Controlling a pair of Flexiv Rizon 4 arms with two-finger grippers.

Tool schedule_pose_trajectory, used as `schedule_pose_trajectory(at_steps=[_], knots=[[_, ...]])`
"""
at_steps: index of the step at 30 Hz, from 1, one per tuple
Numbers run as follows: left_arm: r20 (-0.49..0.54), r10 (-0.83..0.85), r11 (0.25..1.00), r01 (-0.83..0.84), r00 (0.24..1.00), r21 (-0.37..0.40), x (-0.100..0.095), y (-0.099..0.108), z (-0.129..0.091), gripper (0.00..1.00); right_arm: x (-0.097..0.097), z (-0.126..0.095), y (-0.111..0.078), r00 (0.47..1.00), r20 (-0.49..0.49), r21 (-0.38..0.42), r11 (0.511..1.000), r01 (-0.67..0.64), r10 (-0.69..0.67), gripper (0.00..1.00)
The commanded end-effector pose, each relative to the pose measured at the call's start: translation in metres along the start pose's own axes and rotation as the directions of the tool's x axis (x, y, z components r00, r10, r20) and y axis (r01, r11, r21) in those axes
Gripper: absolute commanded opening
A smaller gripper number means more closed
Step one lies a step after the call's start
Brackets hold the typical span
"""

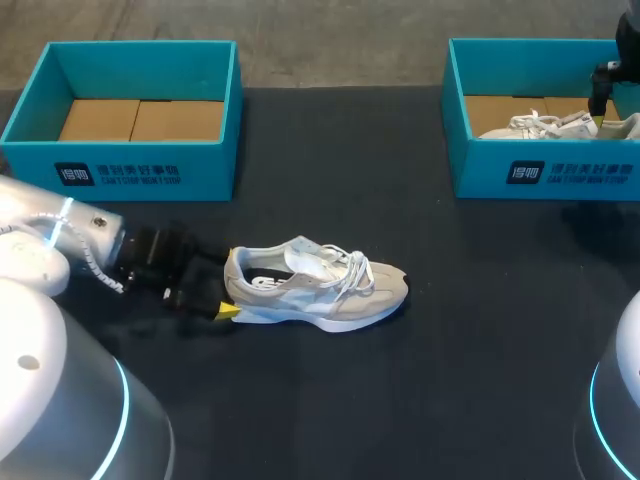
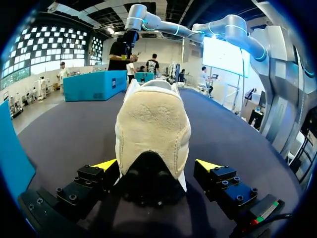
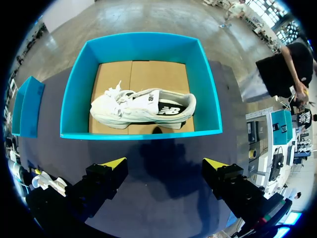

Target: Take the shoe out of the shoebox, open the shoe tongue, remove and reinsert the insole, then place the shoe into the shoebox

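Note:
A beige and white sneaker (image 1: pixel 318 285) lies on its sole in the middle of the dark table, toe to the right. My left gripper (image 1: pixel 228 290) is at its heel. In the left wrist view the suede heel (image 2: pixel 153 129) stands between the open fingers of that gripper (image 2: pixel 157 166), with small gaps on both sides. A second white sneaker (image 3: pixel 143 106) lies inside the right teal shoebox (image 3: pixel 141 134). My right gripper (image 3: pixel 166 163) hangs open and empty above the table, just in front of that box.
An empty teal shoebox (image 1: pixel 130 165) with a cardboard floor stands at the back left. The right shoebox (image 1: pixel 545 170) stands at the back right, with my right gripper above the table in front of it.

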State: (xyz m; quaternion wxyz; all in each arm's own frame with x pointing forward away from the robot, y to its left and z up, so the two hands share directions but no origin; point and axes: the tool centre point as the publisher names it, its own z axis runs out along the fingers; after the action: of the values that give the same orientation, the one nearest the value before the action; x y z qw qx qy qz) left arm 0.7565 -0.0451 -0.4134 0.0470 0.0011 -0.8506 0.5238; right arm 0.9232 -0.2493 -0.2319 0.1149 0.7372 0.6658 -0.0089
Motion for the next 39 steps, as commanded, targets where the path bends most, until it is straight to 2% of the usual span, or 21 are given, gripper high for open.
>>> schedule_pose_trajectory(at_steps=[1,15,16,17,18,19,20,21,39], knots=[[-0.004,0.011,1.0,-0.011,1.0,0.005,-0.006,-0.001,0.007,1.0,0.0,0.0,0.0,1.0,-0.001,-0.001,1.0,-0.001,0.001,1.0],[-0.047,0.026,1.0,-0.025,0.999,0.009,-0.017,0.002,0.02,1.0,0.0,0.0,0.0,1.0,-0.001,-0.001,1.0,-0.001,0.001,1.0],[-0.049,0.026,1.0,-0.026,0.998,0.009,-0.017,0.002,0.021,0.83,0.0,0.0,0.0,1.0,-0.001,-0.001,1.0,-0.001,0.001,1.0],[-0.049,0.028,1.0,-0.028,0.998,0.01,-0.017,0.002,0.021,0.6,0.0,0.0,0.0,1.0,-0.001,-0.001,1.0,-0.001,0.001,1.0],[-0.05,0.029,1.0,-0.029,0.998,0.011,-0.017,0.002,0.021,0.41,0.0,0.0,0.0,1.0,-0.001,-0.001,1.0,-0.001,0.001,1.0],[-0.051,0.03,0.999,-0.029,0.998,0.013,-0.017,0.002,0.021,0.31,0.0,0.0,0.0,1.0,-0.001,-0.001,1.0,-0.001,0.001,1.0],[-0.053,0.032,0.999,-0.031,0.998,0.013,-0.017,0.002,0.021,0.08,0.0,0.0,0.0,1.0,-0.001,-0.001,1.0,-0.001,0.001,1.0],[-0.054,0.033,0.999,-0.033,0.998,0.012,-0.017,0.002,0.02,0.0,0.0,0.0,0.0,1.0,-0.001,-0.001,1.0,-0.001,0.001,1.0],[-0.056,0.045,0.999,-0.045,0.997,0.003,-0.018,0.0,0.019,0.0,0.0,0.0,0.0,1.0,-0.001,-0.001,1.0,-0.001,0.001,1.0]])
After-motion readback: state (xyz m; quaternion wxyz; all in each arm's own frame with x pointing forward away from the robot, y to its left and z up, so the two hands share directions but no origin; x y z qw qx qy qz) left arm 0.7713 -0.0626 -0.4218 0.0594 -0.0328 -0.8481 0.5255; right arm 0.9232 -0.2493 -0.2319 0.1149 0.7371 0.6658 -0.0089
